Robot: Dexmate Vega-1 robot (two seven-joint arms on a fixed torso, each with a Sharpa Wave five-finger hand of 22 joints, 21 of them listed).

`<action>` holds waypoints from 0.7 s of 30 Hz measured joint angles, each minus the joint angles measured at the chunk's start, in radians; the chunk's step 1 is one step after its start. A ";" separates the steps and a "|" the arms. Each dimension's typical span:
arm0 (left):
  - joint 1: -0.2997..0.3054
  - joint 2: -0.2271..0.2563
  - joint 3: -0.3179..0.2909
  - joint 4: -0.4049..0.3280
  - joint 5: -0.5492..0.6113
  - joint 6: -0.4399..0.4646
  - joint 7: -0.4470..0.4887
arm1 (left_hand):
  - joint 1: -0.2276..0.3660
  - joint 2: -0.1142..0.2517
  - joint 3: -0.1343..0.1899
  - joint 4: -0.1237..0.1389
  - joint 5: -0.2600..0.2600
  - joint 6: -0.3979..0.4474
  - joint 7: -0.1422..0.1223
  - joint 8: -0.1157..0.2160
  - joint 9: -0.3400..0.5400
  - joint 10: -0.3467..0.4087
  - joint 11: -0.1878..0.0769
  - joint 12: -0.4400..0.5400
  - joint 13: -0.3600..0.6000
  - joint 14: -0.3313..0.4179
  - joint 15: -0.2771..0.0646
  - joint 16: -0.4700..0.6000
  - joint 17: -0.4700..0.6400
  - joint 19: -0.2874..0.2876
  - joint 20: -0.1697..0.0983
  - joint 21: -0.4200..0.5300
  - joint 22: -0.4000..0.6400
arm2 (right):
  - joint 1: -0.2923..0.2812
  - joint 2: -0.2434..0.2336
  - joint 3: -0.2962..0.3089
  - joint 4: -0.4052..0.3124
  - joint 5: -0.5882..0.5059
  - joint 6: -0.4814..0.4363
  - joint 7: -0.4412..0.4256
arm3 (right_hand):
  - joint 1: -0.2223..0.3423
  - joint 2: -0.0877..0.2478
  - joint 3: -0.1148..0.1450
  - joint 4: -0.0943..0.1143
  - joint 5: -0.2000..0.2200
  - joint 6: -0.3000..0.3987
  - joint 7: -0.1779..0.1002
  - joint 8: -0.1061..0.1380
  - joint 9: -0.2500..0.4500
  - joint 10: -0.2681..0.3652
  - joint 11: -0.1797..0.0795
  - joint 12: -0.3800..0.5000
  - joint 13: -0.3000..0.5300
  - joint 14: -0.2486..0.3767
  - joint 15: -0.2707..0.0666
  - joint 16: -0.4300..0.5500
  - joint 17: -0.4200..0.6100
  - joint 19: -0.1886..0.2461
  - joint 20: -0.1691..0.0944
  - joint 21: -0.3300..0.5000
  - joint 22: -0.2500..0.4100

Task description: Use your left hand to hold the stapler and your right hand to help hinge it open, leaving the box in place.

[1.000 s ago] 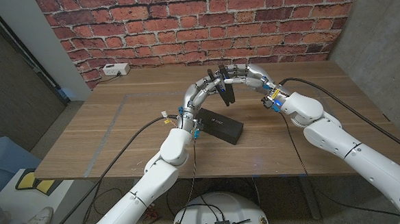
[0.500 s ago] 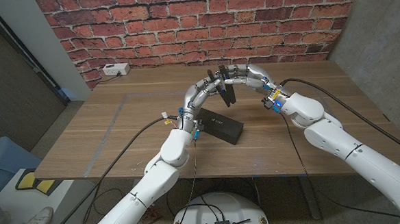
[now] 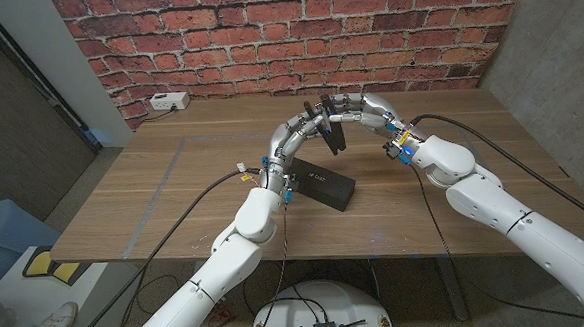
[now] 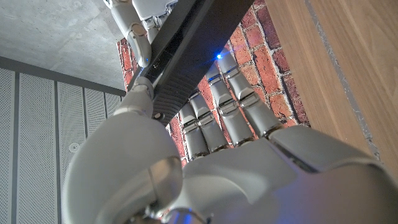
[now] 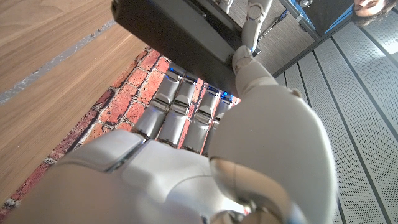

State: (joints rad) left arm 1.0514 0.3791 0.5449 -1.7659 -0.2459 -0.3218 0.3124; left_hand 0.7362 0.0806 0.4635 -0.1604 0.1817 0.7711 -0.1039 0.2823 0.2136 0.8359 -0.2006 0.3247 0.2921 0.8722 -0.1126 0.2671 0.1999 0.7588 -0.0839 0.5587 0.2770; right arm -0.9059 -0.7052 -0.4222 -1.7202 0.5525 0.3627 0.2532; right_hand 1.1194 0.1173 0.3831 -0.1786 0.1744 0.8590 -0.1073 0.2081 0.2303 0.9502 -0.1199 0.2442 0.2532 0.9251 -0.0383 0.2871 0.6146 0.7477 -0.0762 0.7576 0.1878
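Stapler (image 3: 329, 134) is gripped above the table (image 3: 173, 190) between left hand (image 3: 310, 122) and right hand (image 3: 357, 108), fingers wrapped around it.

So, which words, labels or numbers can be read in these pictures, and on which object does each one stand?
No text can be read.
Black box: a small pale mark on its top face, too small to read.
Stapler, held up by the left hand and right hand: no lettering visible.
White device at the wall: no legible label.
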 measured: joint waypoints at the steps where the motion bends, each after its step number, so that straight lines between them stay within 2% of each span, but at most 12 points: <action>1: -0.001 0.000 0.000 -0.001 0.000 0.000 0.000 | 0.000 0.000 0.000 0.000 0.000 0.002 -0.002 -0.001 0.000 0.000 0.000 0.000 0.000 0.000 0.000 0.000 0.000 0.000 0.000 0.000 0.000 | -0.001 0.000 0.001 -0.001 0.000 0.000 -0.001 | 0.000 0.000 0.000 0.000 0.000 0.000 0.000 0.000 0.000 0.000 0.000 0.000 0.000 0.000 0.000 0.000 0.000 -0.002 0.002 0.001 0.000; 21: -0.002 -0.004 0.000 -0.005 0.001 -0.015 -0.005 | 0.004 -0.004 0.000 0.000 -0.001 0.008 0.002 -0.009 0.000 0.002 -0.002 -0.015 -0.005 0.000 0.000 -0.012 0.000 -0.011 0.007 0.007 0.000 | -0.023 0.002 0.018 -0.012 -0.003 0.016 -0.033 | 0.000 0.000 0.000 0.000 -0.001 0.000 0.000 0.000 0.000 0.000 0.000 0.000 0.000 0.011 0.004 0.003 -0.006 0.007 0.005 0.018 0.001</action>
State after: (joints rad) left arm 1.0489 0.3751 0.5445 -1.7705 -0.2452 -0.3371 0.3079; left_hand 0.7400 0.0769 0.4635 -0.1604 0.1808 0.7787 -0.1014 0.2731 0.2137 0.8375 -0.2022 0.3093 0.2872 0.8720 -0.1125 0.2549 0.2000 0.7476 -0.0768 0.5661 0.2769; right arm -0.9293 -0.7032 -0.4045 -1.7323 0.5498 0.3787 0.2199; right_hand 1.1194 0.1173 0.3830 -0.1784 0.1731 0.8588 -0.1075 0.2083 0.2303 0.9502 -0.1199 0.2445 0.2532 0.9362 -0.0340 0.2903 0.6088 0.7545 -0.0715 0.7752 0.1885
